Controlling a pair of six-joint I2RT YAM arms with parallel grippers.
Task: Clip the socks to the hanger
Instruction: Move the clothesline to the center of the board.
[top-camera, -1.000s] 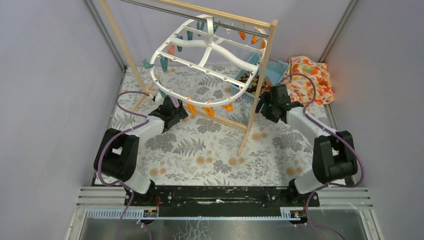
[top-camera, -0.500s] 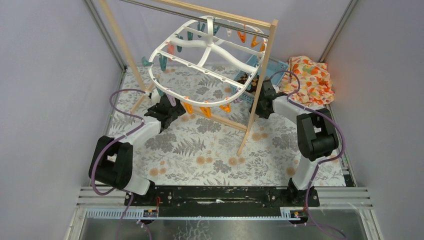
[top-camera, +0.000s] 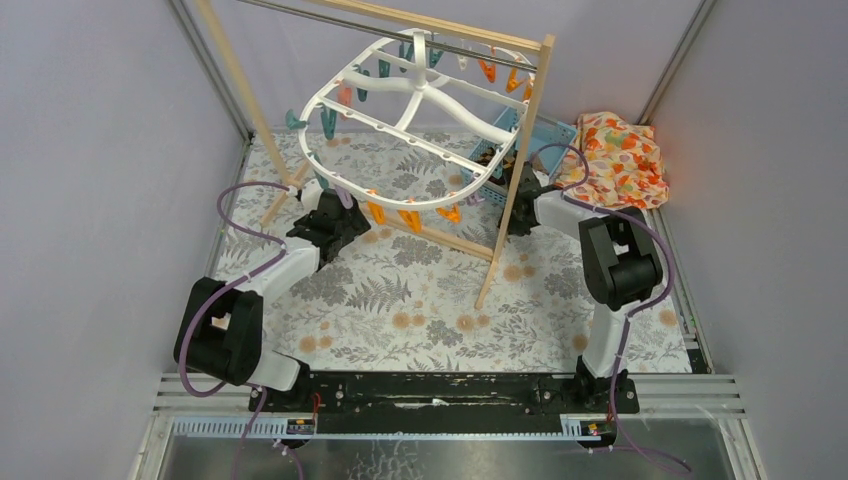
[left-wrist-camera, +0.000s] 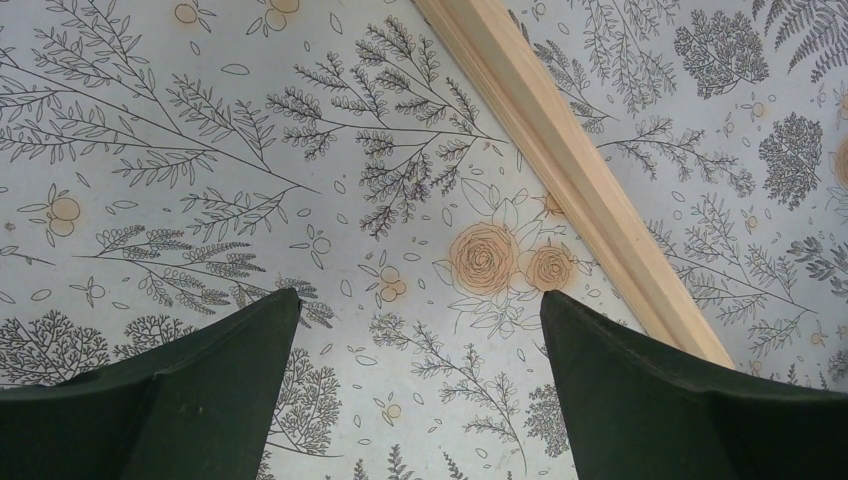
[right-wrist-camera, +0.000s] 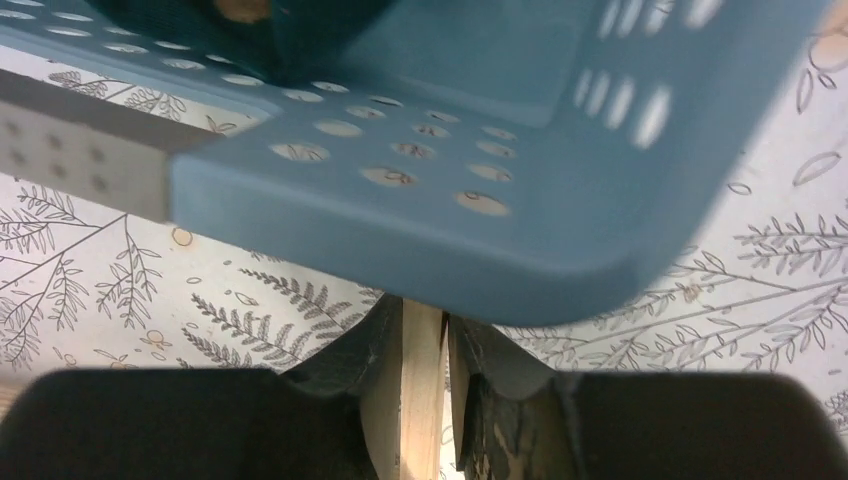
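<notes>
The white oval hanger (top-camera: 418, 88) hangs from the wooden rack's rail, with orange pegs (top-camera: 410, 215) along its front rim and teal ones (top-camera: 328, 122) at the left. A dark brown sock (top-camera: 497, 158) lies in the blue basket (top-camera: 552, 135) behind the rack's right post (top-camera: 520, 170). My right gripper (top-camera: 515, 197) sits low at that post; in the right wrist view its fingers (right-wrist-camera: 425, 320) close on the wooden post (right-wrist-camera: 422, 400) just under the basket's corner (right-wrist-camera: 450, 230). My left gripper (top-camera: 335, 215) is open over the tablecloth (left-wrist-camera: 420, 295), holding nothing.
The rack's wooden base rail (left-wrist-camera: 580, 180) runs diagonally just right of my left fingers. An orange floral cloth (top-camera: 620, 155) is heaped at the back right corner. The rack's left leg (top-camera: 245, 100) rises at the back left. Grey walls enclose the table.
My right arm has come down beside the rack's right post, and its jaws have narrowed onto the wood. The left arm has shifted slightly, still open.
</notes>
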